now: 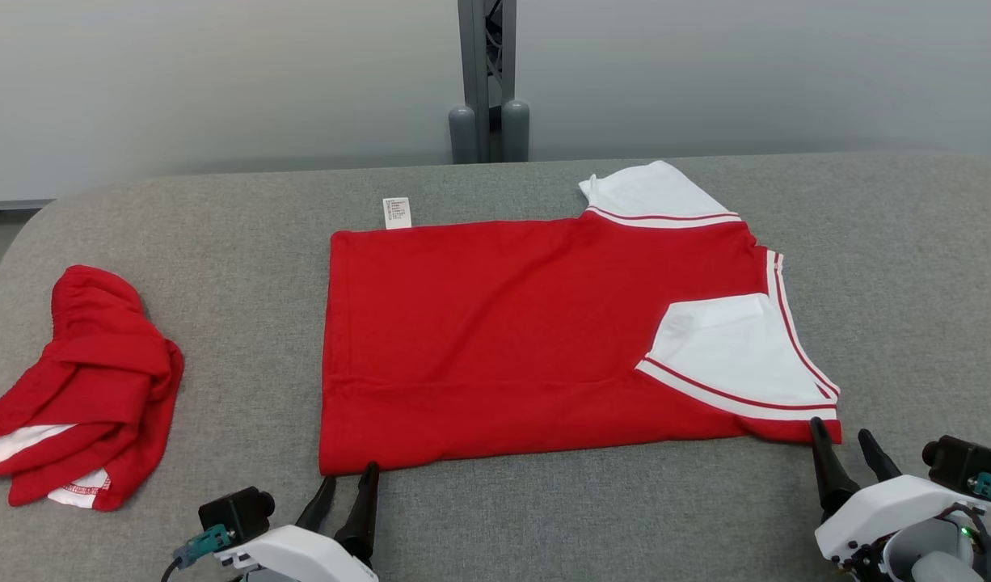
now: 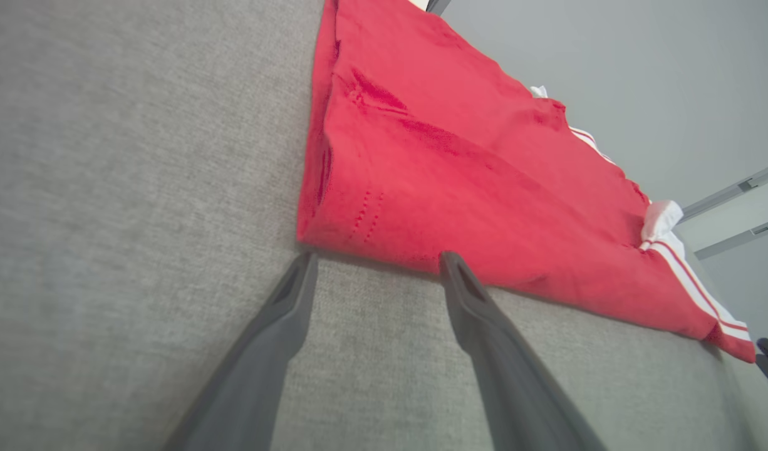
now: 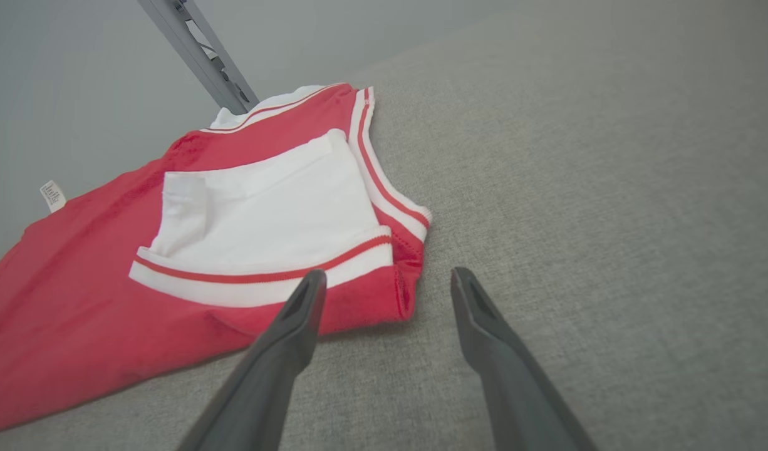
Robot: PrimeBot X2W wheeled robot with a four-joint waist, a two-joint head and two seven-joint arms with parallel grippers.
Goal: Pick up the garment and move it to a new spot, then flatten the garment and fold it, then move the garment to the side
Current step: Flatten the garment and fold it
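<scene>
The shirt (image 1: pixel 503 339) lies flat on the table (image 1: pixel 221 210), long side left to right. Its near edge sits just ahead of the left claw (image 1: pixel 351 474) at 1 corner and the right claw (image 1: pixel 841 428) at the other. Both are wide open and empty.

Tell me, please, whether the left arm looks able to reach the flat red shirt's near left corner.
Probably yes: the left gripper is open right at that corner of the red shirt, nothing between.
</scene>
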